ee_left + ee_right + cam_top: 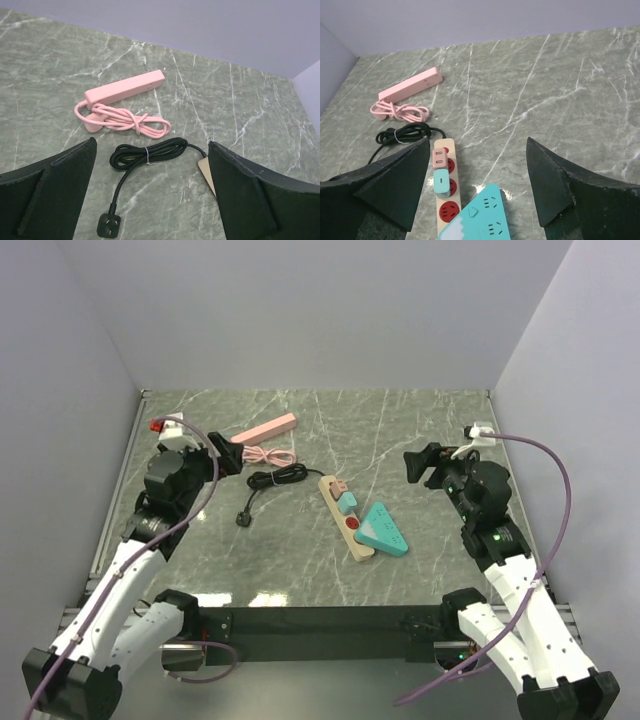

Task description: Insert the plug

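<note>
Both arms hang above the marble-patterned bench (400,420) with nothing in their grasp. The left end effector (230,455) has its jaws spread as wide as they go, and the right end effector (420,465) is also spread wide, nothing between its fingers.

One black plug (108,225) lies loose on the bench at the free end of a single black cord (150,151), which is bundled with a tie and leads towards the end of a beige power strip (445,144). The plug lies near the left end effector, well apart from the right one.

Three power strips lie on the bench: the beige one, a pink one (125,88) farther back, and a teal triangular one (385,530) touching the beige strip's right side. Two small adapters sit in the beige strip, one pink (440,157) and one teal (441,182). A second cord, pink (125,120), lies knotted just beside the pink strip
</note>
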